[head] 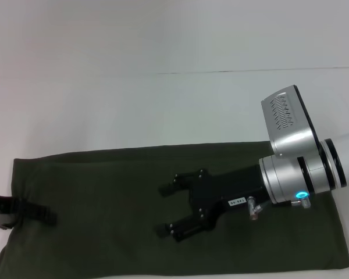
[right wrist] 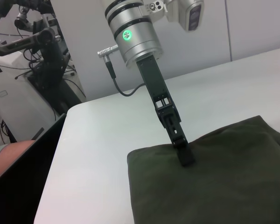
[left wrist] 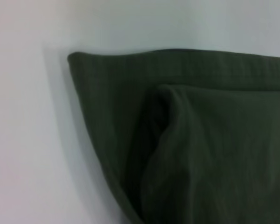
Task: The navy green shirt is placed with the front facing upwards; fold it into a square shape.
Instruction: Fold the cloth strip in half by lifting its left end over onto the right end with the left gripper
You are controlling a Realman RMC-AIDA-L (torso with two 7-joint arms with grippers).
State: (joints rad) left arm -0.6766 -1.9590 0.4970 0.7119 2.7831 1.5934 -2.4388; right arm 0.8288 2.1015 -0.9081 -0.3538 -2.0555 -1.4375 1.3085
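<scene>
- Head view showed the navy green shirt (head: pixel 104 192) folded into a long band on the desk (head: pixel 163 104), not yet square.
- Right claw (head: pixel 168 210) hovered spread at centre; left claw (head: pixel 23 212), at 9 o'clock, appeared clamped on the shirt's end.

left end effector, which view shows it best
The right wrist view: the left end effector shows whole, pointing down with its tip on the shirt near the edge. The head view only catches it at the frame's left edge. The left wrist view shows only cloth.

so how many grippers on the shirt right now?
2: right gripper, jaws open, above mid-shirt; left gripper at the shirt's left edge, jaws shut on it.
</scene>
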